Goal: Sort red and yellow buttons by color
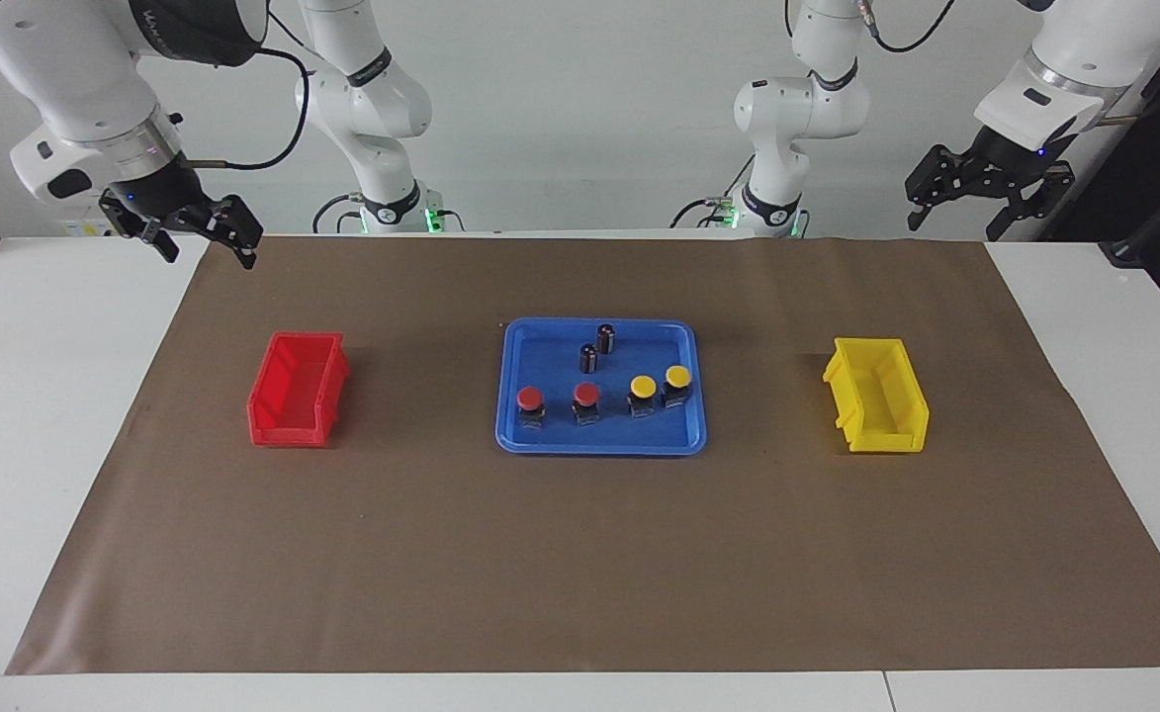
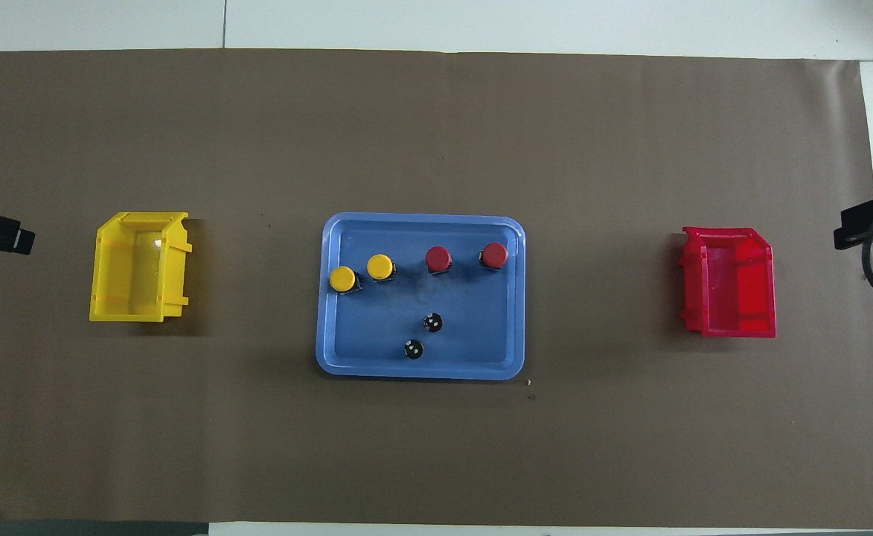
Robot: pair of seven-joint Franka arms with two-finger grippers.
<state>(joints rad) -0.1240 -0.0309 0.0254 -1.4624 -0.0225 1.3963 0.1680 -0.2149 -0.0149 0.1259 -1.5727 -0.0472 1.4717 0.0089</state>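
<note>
Two red buttons point(image 1: 530, 400) point(image 1: 586, 395) and two yellow buttons point(image 1: 643, 387) point(image 1: 677, 377) stand in a row in a blue tray point(image 1: 599, 447) at mid-table. In the overhead view the reds point(image 2: 438, 258) point(image 2: 494, 254) are toward the right arm's end and the yellows point(image 2: 343, 278) point(image 2: 380, 266) toward the left arm's end. My right gripper point(image 1: 202, 242) hangs open and empty, raised by the middle of the mat's end on its side. My left gripper point(image 1: 960, 213) hangs open and empty, raised by the middle of the other end.
A red bin point(image 1: 288, 430) sits toward the right arm's end and a yellow bin point(image 1: 886, 435) toward the left arm's end; both hold nothing. Two small dark cylinders point(image 1: 606, 338) point(image 1: 588, 357) stand in the tray, nearer to the robots than the buttons. A brown mat point(image 1: 580, 564) covers the table.
</note>
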